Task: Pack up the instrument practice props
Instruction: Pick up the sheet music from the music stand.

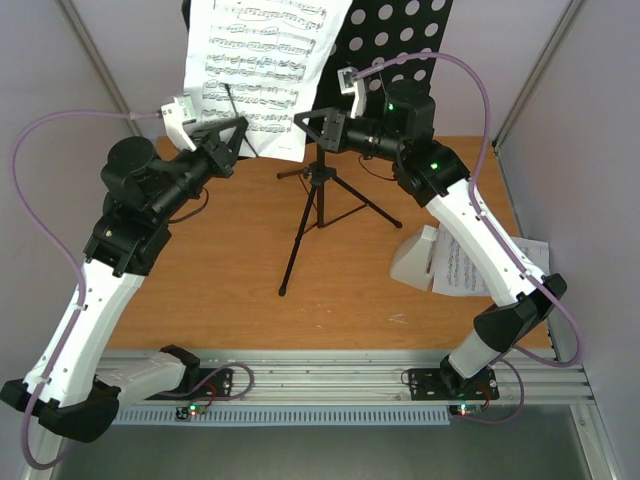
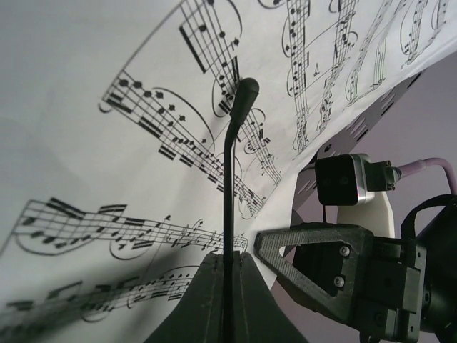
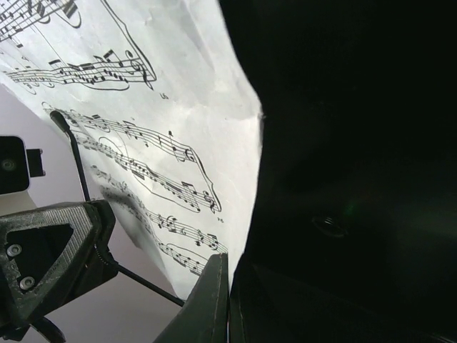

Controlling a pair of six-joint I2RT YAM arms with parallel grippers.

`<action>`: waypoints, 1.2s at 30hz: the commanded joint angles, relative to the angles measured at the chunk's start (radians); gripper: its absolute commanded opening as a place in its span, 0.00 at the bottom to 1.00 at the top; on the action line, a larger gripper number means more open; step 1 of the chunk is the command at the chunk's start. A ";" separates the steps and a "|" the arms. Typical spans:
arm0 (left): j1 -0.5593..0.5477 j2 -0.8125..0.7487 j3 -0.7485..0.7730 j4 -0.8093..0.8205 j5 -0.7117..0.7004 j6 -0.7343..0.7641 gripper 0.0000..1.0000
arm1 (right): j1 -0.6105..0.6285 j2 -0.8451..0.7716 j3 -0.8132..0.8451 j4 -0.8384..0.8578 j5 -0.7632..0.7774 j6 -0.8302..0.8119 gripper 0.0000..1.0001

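The black tripod music stand (image 1: 320, 215) stands mid-table, its round-holed desk (image 1: 405, 35) at the top. A white sheet of music (image 1: 255, 70) leans on the desk. My left gripper (image 1: 236, 135) is shut on the stand's thin black page-holder rod (image 2: 230, 164), which runs up between the jaws (image 2: 230, 261) in front of the sheet (image 2: 107, 93). My right gripper (image 1: 306, 124) is shut on the sheet's lower right edge (image 3: 214, 171), beside the dark desk (image 3: 357, 107). The white pyramid metronome (image 1: 412, 258) stands on the table at the right.
A second printed sheet (image 1: 478, 270) lies flat under the right arm, next to the metronome. The tripod legs (image 1: 300, 245) spread over the wooden tabletop (image 1: 220, 270). Grey walls close in the sides and back. The two grippers are close together in front of the desk's lower part.
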 commanded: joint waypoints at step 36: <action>0.001 -0.011 -0.034 0.096 -0.009 0.152 0.00 | 0.006 -0.903 -0.526 -0.384 0.806 -0.304 0.01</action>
